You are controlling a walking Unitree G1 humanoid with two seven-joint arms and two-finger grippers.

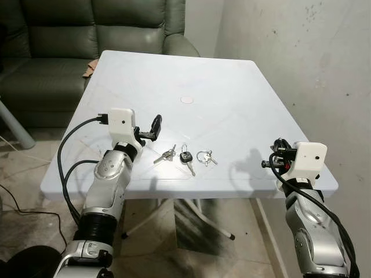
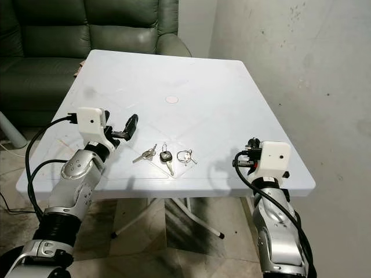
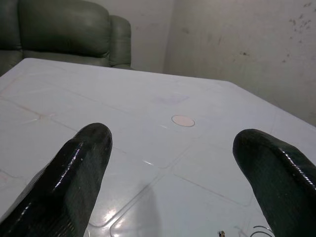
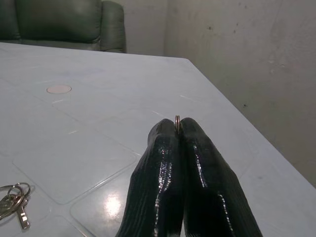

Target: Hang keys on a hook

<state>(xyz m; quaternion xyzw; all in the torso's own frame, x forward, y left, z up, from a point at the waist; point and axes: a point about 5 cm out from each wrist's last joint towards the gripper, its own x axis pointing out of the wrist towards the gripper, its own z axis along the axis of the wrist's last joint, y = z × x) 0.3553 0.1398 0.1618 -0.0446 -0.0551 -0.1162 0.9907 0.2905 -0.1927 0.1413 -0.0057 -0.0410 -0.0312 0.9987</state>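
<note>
3 key sets lie in a row on the white table, near its front edge, between the two arms. Left set: silver keys, long axis diagonal, tips toward the front-left, ring end toward the back-right. Middle: black-headed key, head toward the back, blade running to the front and slightly right. Right set: ring with small keys, keys fanned out to the right of the ring; exact direction too small to tell.

Left claw hovers over the table just left of the silver keys, fingers spread wide apart w/ nothing between them. Right claw sits at the table's front-right corner, well apart from the keys, fingers pressed together; a thin metallic edge shows pinched at the tips, can't tell what it is.

Small round pinkish mark at table centre. Green sofa behind the table, bare wall to the right
</note>
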